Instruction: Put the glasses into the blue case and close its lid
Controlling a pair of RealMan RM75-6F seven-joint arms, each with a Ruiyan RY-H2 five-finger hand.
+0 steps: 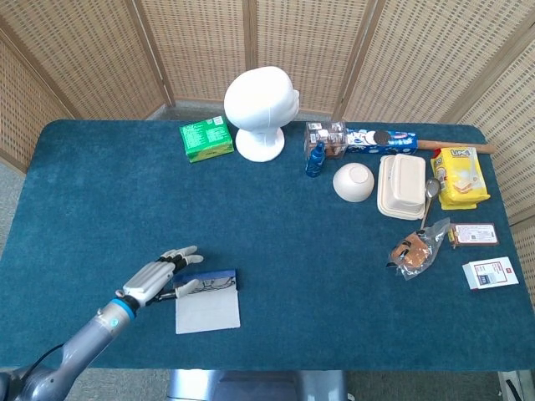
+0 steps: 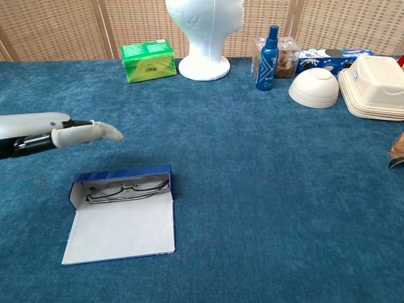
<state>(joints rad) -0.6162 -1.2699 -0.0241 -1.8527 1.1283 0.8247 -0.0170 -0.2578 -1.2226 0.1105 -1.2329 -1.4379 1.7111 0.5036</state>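
A blue case [image 2: 120, 189] lies open near the front left of the blue-carpeted surface [image 2: 265, 189], its pale-lined lid [image 2: 120, 228] folded flat toward the front edge. A pair of thin, dark wire-framed glasses [image 2: 128, 188] rests inside the shallow tray, folded and lying lengthwise along it, lenses toward the right end. Seen from the head view, the case [image 1: 206, 296] sits slightly askew to the surface's front edge, the glasses [image 1: 211, 284] in its far half.

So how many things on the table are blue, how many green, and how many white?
Blue: 3, the open blue glasses case, blue spray bottle and blue cookie box.
Green: 1, the green box.
White: 4, the white foam head, white bowl, stack of white takeout containers and small white box.
Total: 8.
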